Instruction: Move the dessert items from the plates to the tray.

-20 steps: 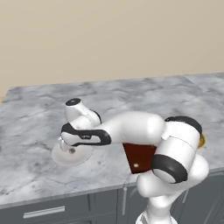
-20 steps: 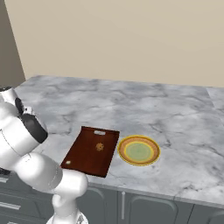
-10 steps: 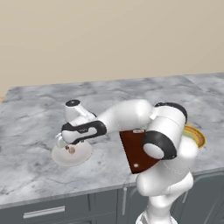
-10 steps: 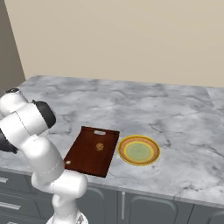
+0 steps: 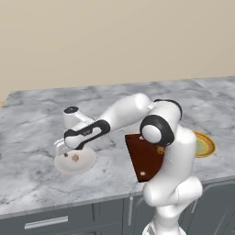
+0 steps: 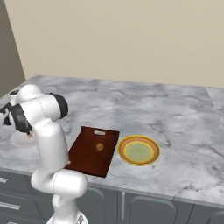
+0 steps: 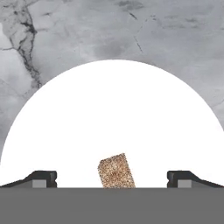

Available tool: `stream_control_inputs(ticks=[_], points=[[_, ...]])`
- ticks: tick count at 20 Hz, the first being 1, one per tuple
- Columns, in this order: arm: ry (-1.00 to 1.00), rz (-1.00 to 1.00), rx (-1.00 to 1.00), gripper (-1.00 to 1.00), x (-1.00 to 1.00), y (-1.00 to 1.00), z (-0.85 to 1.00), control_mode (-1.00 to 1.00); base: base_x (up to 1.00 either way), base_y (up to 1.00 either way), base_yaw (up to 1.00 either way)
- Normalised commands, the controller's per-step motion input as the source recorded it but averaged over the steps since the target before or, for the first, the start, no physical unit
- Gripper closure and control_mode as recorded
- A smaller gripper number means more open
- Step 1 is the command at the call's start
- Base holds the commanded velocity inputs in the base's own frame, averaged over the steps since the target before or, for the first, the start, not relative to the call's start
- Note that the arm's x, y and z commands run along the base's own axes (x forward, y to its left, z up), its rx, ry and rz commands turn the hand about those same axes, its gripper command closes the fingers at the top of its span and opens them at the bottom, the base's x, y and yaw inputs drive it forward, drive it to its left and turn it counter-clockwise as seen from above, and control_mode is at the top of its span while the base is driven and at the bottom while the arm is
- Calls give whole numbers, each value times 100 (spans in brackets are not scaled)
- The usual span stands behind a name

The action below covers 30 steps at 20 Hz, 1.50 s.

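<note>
The plain white plate [image 5: 85, 164] lies on the counter at the left, and the pale blocky dessert morsel [image 5: 75, 158] rests on it. My gripper [image 5: 69, 153] hangs just above that plate. In the hand view the gripper [image 7: 113, 180] is open, its fingertips [image 7: 42, 178] wide apart on either side of the morsel [image 7: 116, 171], not touching it, with the white plate [image 7: 109, 113] beneath. The dark wooden tray [image 6: 87, 157] holds the round cookie-like morsel [image 6: 99, 147]. The yellow-rimmed plate [image 6: 139, 150] to the tray's right has nothing on it.
Grey marble counter [image 5: 36, 119] runs left and back to a beige wall. The counter's front edge and grey cabinet drawers [image 5: 46, 222] lie just below the white plate. My own arm crosses over the tray [image 5: 143, 158] in the left base view.
The arm's shoulder and elbow have swung upright and to the right. The hand has stayed over the white plate, with the fingers apart throughout.
</note>
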Motion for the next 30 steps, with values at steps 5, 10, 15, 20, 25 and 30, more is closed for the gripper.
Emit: stream_control_inputs(ticks=[5, 10, 15, 20, 25, 30], points=[[7, 0, 0, -100, 0, 1, -14, -100, 0, 0, 0], [2, 0, -1, -100, 0, -1, -27, -100, 0, 0, 0], [0, 0, 0, -100, 0, -20, -39, -100, 0, 0, 0], [1, 0, 0, -100, 0, -11, -6, -100, 0, 0, 0], [1, 0, 0, -100, -3, 0, -5, -100, 0, 0, 0], [0, 0, 0, -100, -3, 0, 0, -100, 0, 0, 0]])
